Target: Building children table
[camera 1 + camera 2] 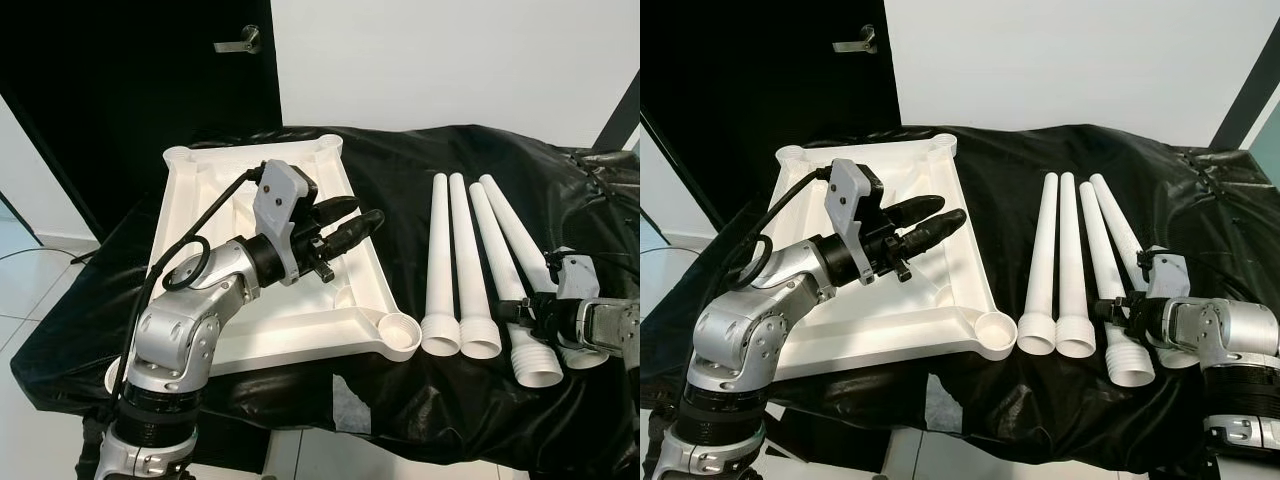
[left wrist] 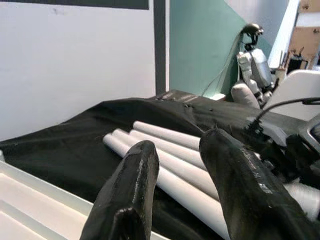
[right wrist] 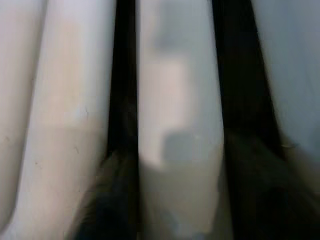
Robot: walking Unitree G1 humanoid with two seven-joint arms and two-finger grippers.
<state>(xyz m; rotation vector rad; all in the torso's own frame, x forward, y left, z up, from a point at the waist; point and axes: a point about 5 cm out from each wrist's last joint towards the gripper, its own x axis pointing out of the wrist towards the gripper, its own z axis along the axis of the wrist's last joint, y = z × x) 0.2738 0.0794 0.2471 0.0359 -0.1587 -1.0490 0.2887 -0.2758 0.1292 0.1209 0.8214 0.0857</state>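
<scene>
In the left eye view, the white tabletop [image 1: 205, 330] is seen upside down at centre left on the black cloth [image 1: 420, 400], its near rim overhanging. The left gripper [image 1: 362, 217] is held above it, fingers slightly spread. Four white legs [image 1: 452, 265] are laid side by side at right.

In the right eye view, the right gripper [image 1: 1118, 312] is lowered onto the third leg [image 1: 1102, 270]; whether it pinches cannot be told.

In the left wrist view, open cloth is seen between the rim and the legs.

In the right wrist view, blurred legs are seen close up.

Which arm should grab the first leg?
Right, likely. Its tool already sits low at the wide ends of the legs lying on the black cloth. The left tool hovers open over the upturned tabletop, farther away.
</scene>
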